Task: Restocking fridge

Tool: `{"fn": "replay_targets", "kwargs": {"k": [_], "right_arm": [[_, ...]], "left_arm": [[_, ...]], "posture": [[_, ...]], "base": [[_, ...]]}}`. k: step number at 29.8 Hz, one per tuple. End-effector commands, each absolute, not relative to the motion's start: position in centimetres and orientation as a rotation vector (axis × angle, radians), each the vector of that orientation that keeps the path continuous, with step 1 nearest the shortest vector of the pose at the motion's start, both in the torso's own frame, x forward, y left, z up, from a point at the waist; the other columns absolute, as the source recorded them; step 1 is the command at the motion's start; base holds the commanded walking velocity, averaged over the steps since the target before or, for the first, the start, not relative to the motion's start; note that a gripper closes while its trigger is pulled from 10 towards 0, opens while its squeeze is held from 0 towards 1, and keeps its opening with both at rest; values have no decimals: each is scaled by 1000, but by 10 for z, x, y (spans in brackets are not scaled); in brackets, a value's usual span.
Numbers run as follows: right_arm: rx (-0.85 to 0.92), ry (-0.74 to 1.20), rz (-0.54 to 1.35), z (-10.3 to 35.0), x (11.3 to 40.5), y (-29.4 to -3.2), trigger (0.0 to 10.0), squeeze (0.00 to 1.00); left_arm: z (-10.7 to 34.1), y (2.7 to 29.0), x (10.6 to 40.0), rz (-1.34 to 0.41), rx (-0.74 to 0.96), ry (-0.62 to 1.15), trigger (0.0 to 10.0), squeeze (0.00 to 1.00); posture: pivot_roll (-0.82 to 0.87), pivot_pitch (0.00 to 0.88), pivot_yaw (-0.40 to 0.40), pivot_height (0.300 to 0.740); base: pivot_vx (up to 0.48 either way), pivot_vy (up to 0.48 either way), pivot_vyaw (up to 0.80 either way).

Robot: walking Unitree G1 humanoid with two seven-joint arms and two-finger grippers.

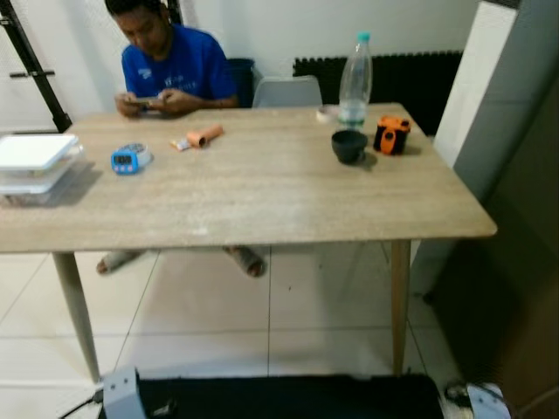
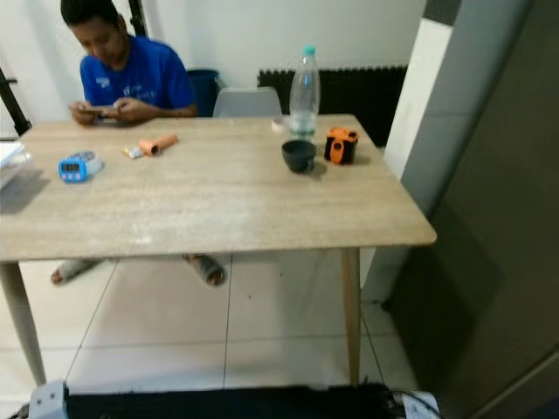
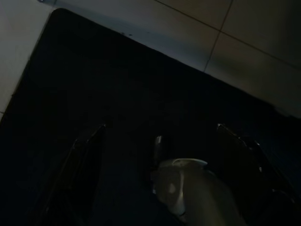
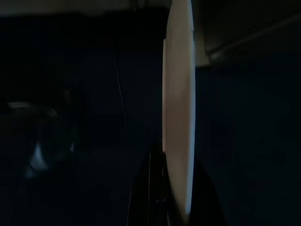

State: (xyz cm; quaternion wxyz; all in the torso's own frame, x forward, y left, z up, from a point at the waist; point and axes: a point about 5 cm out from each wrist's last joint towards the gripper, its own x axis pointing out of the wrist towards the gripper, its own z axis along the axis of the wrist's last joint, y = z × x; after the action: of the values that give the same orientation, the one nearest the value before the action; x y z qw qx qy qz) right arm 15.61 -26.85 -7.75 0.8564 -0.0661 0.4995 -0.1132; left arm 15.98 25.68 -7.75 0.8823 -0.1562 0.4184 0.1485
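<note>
Standing clear plastic bottle (image 1: 355, 80), round black cup (image 1: 349, 146), woodgrain table (image 1: 262, 196), left hand (image 3: 160, 155) spread, right unclear.

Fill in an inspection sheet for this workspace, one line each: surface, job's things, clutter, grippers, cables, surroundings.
Surface: wooden table, light top, slim legs.
Job's things: water bottle upright near the far edge; dark bowl in front of it.
Clutter: orange-and-black gadget beside the bowl; blue timer; orange tube; stacked white containers at the left edge.
Grippers: left gripper hangs over a dark mat, jaws apart; right gripper's state cannot be told.
Cables: a black one near the floor mat.
Surroundings: seated person holding a phone; grey chair; tiled floor.
</note>
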Motion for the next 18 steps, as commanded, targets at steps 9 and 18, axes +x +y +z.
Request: {"fn": "replay_targets", "kwargs": {"k": [9,18], "right_arm": [[-139,1164,-217,-95,113,-261,10000,0],[-177,1216,-184,-100,96,-261,10000,0]], "left_arm": [[-69,267,173,389,-354,811,10000,0],[-74,259,169,396,-372,829,10000,0]], "posture": [[-88,17,-6,740],[-84,15,-18,740]], "base": [[373,0,0],[213,0,0]]}}
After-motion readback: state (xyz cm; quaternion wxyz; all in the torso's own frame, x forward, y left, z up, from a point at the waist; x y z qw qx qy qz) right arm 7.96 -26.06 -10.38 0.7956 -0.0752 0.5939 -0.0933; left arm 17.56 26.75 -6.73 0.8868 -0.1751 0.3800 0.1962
